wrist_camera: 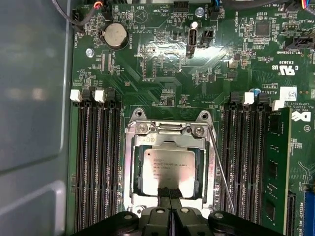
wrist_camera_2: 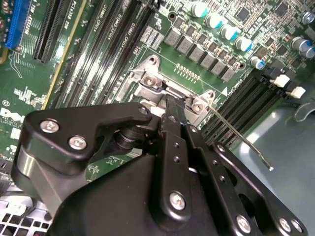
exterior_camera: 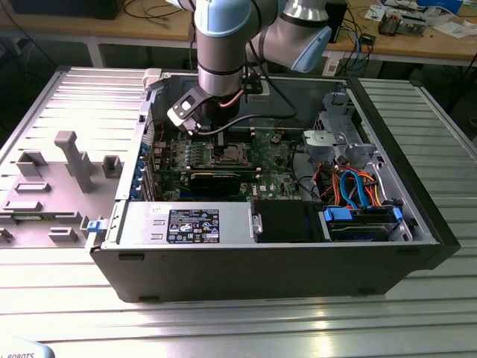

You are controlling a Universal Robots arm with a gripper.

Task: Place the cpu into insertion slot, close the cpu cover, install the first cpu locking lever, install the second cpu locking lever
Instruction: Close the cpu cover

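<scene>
Cpu [wrist_camera: 167, 167] placement looks finished in the first wrist view. The cpu lies flat inside the insertion slot [wrist_camera: 129, 164], and its grey top shows through the window of the cpu cover [wrist_camera: 167, 139], which appears to lie down over it. I judge the cover step to be the one in hand. The lever work is not yet done: a thin locking lever [wrist_camera: 220, 169] runs just beside the cover, unlatched as far as I can tell.

Your gripper [wrist_camera: 170, 195] has its fingers drawn together with only a thin seam between them and grips nothing that I can see. Its tips are touching or just above one edge of the cover. In my judgement, your next move calls for a straight, gentle press that keeps the cover flat on the chip. It also needs room for the lever to swing between the cover and the memory slots [wrist_camera: 241, 162].

The second wrist view tells you something the first cannot. There the lever [wrist_camera_2: 241, 140] rises free of the motherboard [wrist_camera_2: 29, 98], with its bent end out over the grey case floor, so it is plainly not hooked down. In that view the gripper [wrist_camera_2: 172, 110] stands black in front of most of the slot.

The exterior view puts the gripper [exterior_camera: 215, 133] in the upper middle of the frame, low inside the computer case [exterior_camera: 283, 261], with the arm coming straight down onto it.
</scene>
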